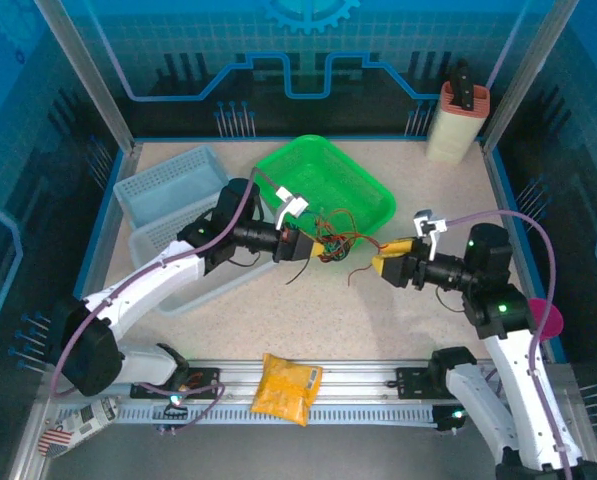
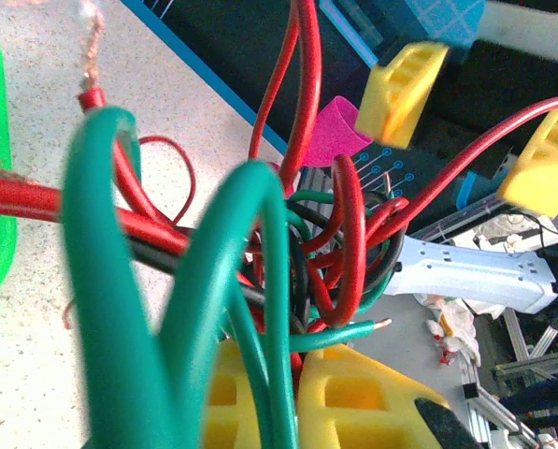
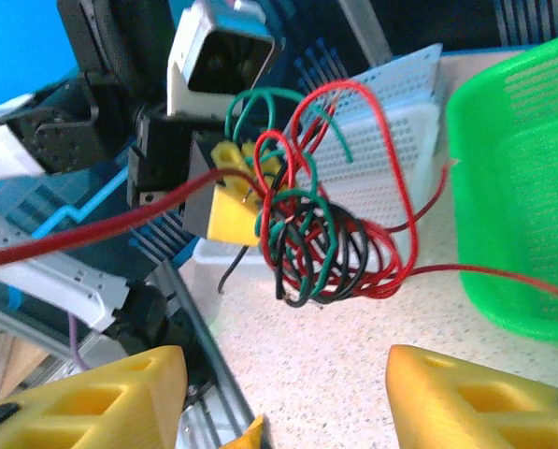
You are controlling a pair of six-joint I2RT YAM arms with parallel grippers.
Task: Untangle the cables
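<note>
- Red, dark green and black cables form one knot, held up over the middle of the table, just off the near edge of the green basket.
- Left gripper is clenched on the knot's left side and acts as the anchor.
- Right gripper faces the knot from the right, jaws apart with nothing between them.
- Best pick, I think, is the long red strand running out of the knot toward the right gripper.
- Grip that strand alone, close to the knot, never the whole bundle.
- Pull slowly toward the table's right edge, along the strand's own line.
- Risk: green loops cross the red ones, so a fast pull tightens them. If the knot drags, let go and pick another strand.
</note>
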